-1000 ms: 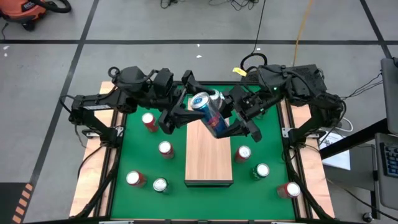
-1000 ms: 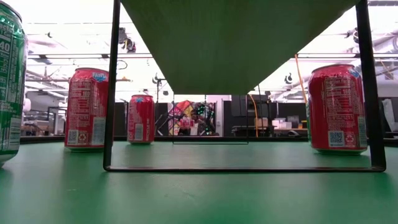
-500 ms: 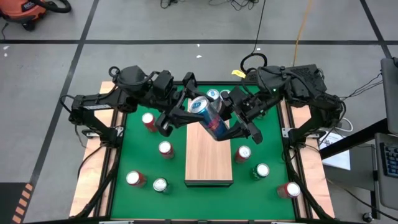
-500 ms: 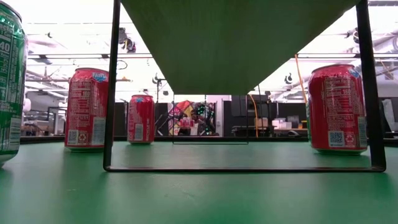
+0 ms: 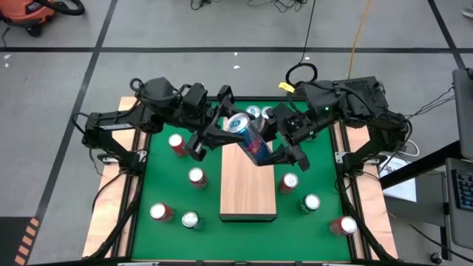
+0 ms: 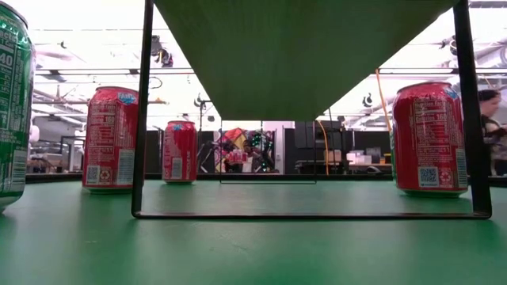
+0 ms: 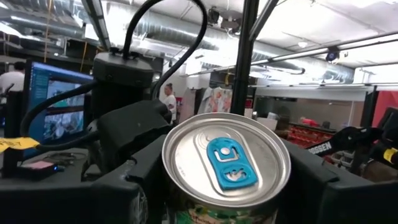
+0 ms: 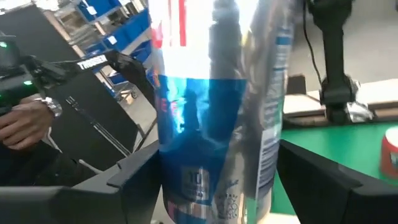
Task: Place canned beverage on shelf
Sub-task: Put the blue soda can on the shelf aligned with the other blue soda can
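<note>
Left gripper (image 5: 214, 131) clamps the top end of the blue-and-silver can (image 5: 248, 137), and the right gripper (image 5: 284, 142) brackets its lower end, fingers spread at its sides. It hangs tilted above the wooden shelf's (image 5: 248, 188) far end, sealed blue-tabbed lid toward the left arm, long axis slanting down toward the right.

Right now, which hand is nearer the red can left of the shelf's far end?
Left. The left hand, at the blue can over the shelf, is just beside the red can; the right hand is across the shelf.
</note>
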